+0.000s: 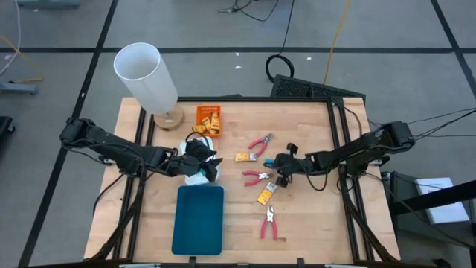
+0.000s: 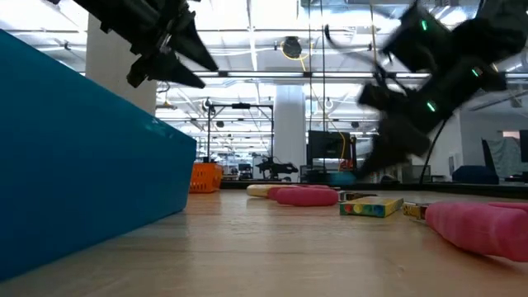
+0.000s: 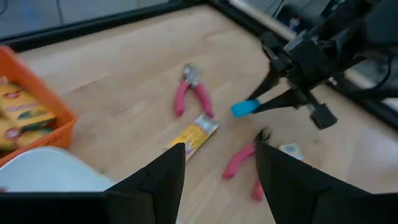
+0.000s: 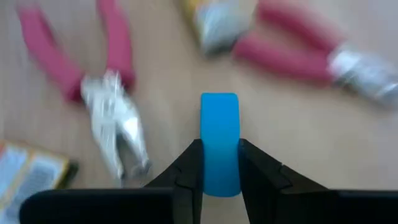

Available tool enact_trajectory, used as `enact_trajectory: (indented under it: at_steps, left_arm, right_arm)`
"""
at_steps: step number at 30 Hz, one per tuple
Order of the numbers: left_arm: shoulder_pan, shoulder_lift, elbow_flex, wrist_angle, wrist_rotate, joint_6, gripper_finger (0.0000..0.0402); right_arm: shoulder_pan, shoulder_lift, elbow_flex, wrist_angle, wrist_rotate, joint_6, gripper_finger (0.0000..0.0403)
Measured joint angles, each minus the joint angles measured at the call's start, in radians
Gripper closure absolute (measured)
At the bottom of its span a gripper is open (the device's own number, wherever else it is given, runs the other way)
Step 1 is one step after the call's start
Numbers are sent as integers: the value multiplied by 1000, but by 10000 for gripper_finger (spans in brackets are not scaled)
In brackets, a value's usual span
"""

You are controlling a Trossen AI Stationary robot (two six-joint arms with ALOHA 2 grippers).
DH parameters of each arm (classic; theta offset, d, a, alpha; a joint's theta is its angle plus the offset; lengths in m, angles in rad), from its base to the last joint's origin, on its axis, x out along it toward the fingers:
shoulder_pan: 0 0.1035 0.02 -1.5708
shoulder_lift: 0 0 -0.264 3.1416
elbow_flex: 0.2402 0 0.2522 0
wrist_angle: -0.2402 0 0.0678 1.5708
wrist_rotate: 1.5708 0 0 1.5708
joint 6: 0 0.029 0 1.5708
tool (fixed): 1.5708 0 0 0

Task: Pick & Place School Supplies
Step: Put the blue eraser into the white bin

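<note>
The right gripper (image 4: 220,163) pinches one blue piece (image 4: 219,140) above three red-handled tools (image 1: 260,141) and two yellow packets (image 1: 246,157). The left gripper (image 3: 216,163) hangs spread; packet print looks unreadable.

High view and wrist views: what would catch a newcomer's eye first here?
The right gripper draws the eye first: its jaws are shut on a light-blue piece, held above the red-handled tools and yellow packets scattered mid-table. Next comes the tall white cylinder at the far left corner, then the left gripper, open beside the orange tray and teal tray.
</note>
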Motion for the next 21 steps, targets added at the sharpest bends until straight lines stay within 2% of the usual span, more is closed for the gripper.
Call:
enact_trajectory:
  at_steps: [4, 9, 14, 21]
  left_arm:
    - [0, 4, 0, 90, 6, 30, 204]
    - [13, 38, 0, 228, 79, 86, 204]
    - [32, 101, 0, 379, 154, 131, 204]
    - [88, 222, 0, 599, 265, 77, 199]
  right_arm:
    - [3, -85, 51, 25, 84, -132, 336]
    - [29, -157, 86, 49, 177, -257, 338]
    - [76, -177, 87, 104, 223, -368, 337]
    - [161, -177, 87, 173, 306, -510, 338]
